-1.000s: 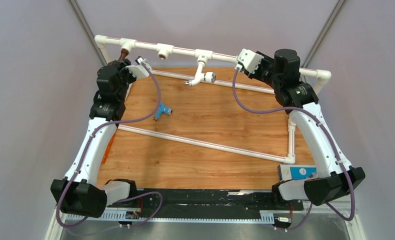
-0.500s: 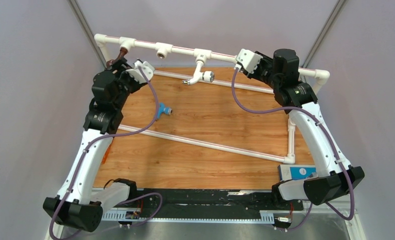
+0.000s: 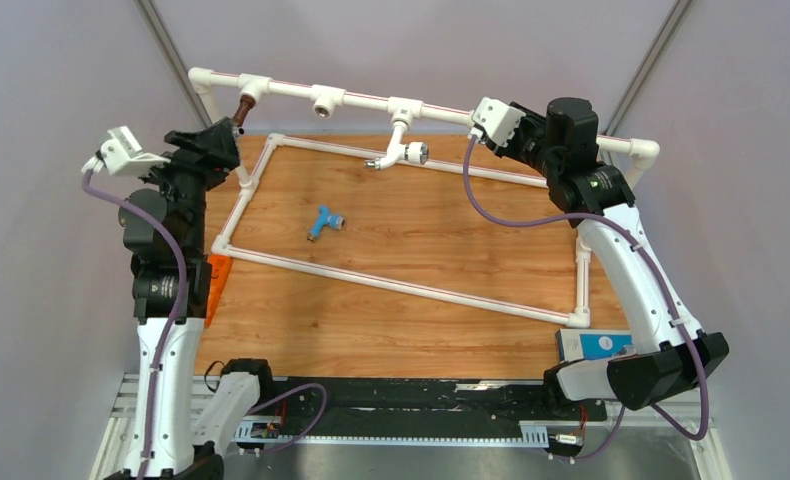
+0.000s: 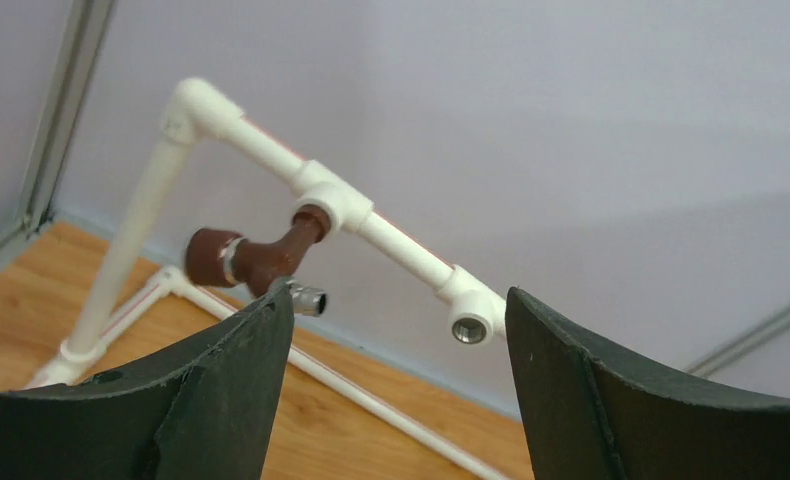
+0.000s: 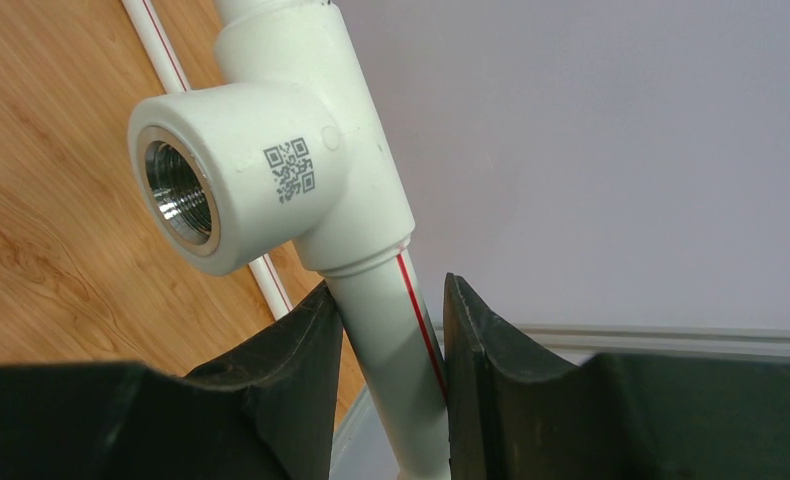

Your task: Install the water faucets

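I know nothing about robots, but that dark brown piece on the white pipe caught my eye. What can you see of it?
The dark brown faucet looks like plastic: a bent body, a rounded cap with a pale band at one end and a small silvery tip below. Its other end sits in the leftmost white tee socket of the raised pipe. Only the socket touches it; the open left gripper is apart.

It was a robotics lab cell: plain grey panels (image 3: pixel 421 40) on aluminium struts (image 3: pixel 163 40) boxed in a wood-grain desk (image 3: pixel 401 330), a left arm (image 3: pixel 164 350) and right arm (image 3: pixel 636 275) bolted at its near edge, a white pipe frame (image 3: pixel 329 100) along its far edge.
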{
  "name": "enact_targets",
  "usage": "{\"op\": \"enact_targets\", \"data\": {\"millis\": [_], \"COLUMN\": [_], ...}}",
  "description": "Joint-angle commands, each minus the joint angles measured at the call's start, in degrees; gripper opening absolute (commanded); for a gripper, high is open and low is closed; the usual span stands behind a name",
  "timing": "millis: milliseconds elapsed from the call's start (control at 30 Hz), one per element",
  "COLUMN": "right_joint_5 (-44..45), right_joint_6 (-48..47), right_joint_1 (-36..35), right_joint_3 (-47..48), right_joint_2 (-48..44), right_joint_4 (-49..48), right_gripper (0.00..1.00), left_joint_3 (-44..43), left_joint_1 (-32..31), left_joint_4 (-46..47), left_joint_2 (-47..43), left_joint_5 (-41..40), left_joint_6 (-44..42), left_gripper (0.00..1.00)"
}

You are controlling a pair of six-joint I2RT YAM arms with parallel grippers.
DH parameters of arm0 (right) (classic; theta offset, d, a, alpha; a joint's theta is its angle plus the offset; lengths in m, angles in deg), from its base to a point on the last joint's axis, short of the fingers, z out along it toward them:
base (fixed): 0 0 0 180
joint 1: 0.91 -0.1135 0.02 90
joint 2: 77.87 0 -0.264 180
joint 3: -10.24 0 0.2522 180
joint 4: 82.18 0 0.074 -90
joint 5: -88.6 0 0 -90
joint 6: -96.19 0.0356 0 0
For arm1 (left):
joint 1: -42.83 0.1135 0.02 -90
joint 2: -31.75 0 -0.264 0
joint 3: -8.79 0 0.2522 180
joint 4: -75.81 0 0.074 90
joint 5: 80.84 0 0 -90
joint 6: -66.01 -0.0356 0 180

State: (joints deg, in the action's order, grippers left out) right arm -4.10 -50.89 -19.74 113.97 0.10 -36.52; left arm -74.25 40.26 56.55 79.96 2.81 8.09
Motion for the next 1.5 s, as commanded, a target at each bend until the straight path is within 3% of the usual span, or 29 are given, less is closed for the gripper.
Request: {"op": "enact_targets", "data": {"millis": [0, 67, 333, 533, 767, 1033, 1167, 1233, 1367, 1433, 1467], "right_joint_5": [-6.1, -6.1, -5.5, -4.9, -4.8, -4.7, -4.9, -4.9, -5.3, -5.4, -5.5], "right_joint_6": [9.3, 9.2, 9.0, 8.9, 9.0, 8.9, 8.9, 8.9, 9.0, 9.0, 9.0], "right_joint_1": [-1.9, -1.8, -1.9, -1.8, -1.9, -1.8, -1.8, -1.9, -1.9, -1.8, -1.8], "right_joint_3": [-1.6, -1.6, -1.8, -1.8, -1.6, -1.7, -1.7, -1.8, -1.6, -1.6, -1.6], "right_joint_2": [3.1, 3.1, 3.1, 3.3, 3.9, 3.9, 4.0, 3.9, 3.9, 3.9, 3.9], "right_joint_4": [2.9, 2.8, 2.8, 2.8, 2.8, 2.8, 2.8, 2.9, 2.8, 2.9, 2.8], "right_gripper": [0.0, 0.0, 0.0, 0.0, 0.0, 0.0, 0.0, 0.0, 0.0, 0.0, 0.0], "left_joint_3": [8.5, 9.9, 12.0, 12.1, 11.8, 12.0, 11.2, 9.4, 2.8, 1.6, 1.5], "left_joint_1": [10.2, 12.6, 16.5, 16.5, 16.5, 16.5, 16.5, 16.5, 15.3, 11.0, 9.7], "left_joint_4": [4.0, 5.1, 16.2, 24.0, 26.5, 34.9, 35.5, 33.1, 18.7, 10.6, 6.3], "left_joint_2": [-1.2, -0.4, 7.8, 15.4, 19.8, 24.2, 24.4, 24.2, 21.9, 19.7, 18.3], "left_joint_5": [2.6, 4.8, 13.5, 20.3, 20.9, 22.3, 25.5, 28.7, 32.2, 29.3, 24.6], "left_joint_6": [33.8, 41.1, 56.2, 63.5, 64.7, 61.5, 47.8, 34.5, -5.8, -37.5, -46.1], "left_gripper": [0.83, 0.83, 0.82, 0.8, 0.76, 0.41, 0.29, 0.24, 0.2, 0.17, 0.17]}}
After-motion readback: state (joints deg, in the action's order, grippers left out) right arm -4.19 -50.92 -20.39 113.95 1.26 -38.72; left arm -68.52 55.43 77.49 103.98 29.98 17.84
